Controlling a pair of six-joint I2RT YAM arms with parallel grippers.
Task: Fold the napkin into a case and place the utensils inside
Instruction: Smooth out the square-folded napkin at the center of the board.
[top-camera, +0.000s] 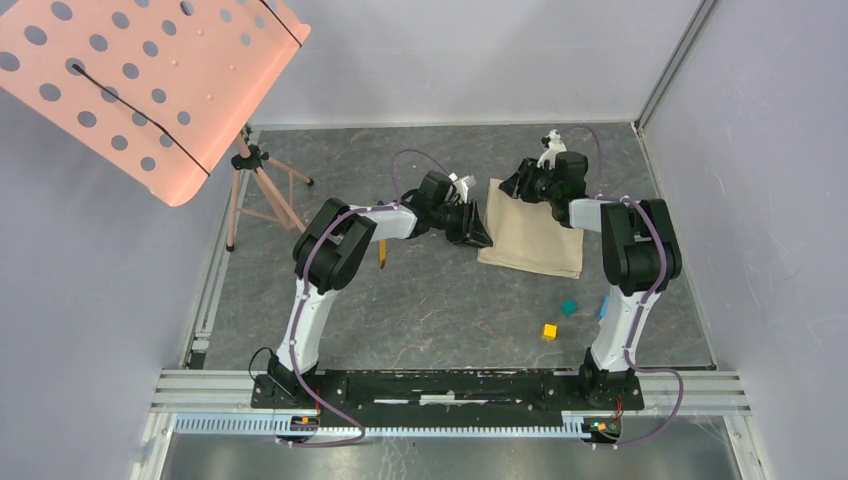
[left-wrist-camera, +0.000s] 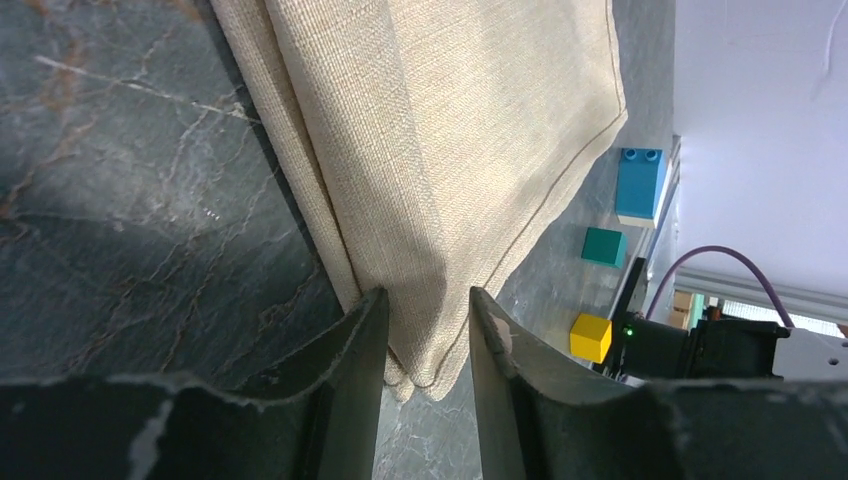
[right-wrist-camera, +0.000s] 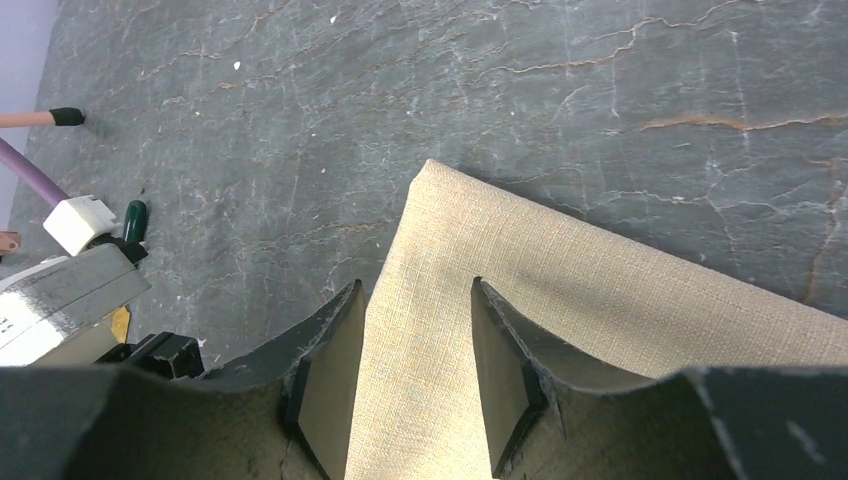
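The beige napkin (top-camera: 535, 240) lies folded in layers on the dark table, right of centre. My left gripper (top-camera: 478, 235) is at its near left corner. In the left wrist view its jaws (left-wrist-camera: 427, 295) stand open on either side of that layered corner (left-wrist-camera: 430, 370), the left finger against the cloth's edge. My right gripper (top-camera: 515, 185) is at the far left corner, with its jaws (right-wrist-camera: 416, 285) open over the napkin (right-wrist-camera: 600, 300). A slim gold utensil (top-camera: 382, 253) lies by the left arm, partly hidden. A dark green handle tip (right-wrist-camera: 135, 221) shows in the right wrist view.
A yellow cube (top-camera: 549, 330), a teal cube (top-camera: 568, 307) and a blue brick (top-camera: 603, 308) sit near the right arm's base. A pink perforated stand (top-camera: 140, 80) on a tripod (top-camera: 255, 195) stands at the far left. Grey walls enclose the table.
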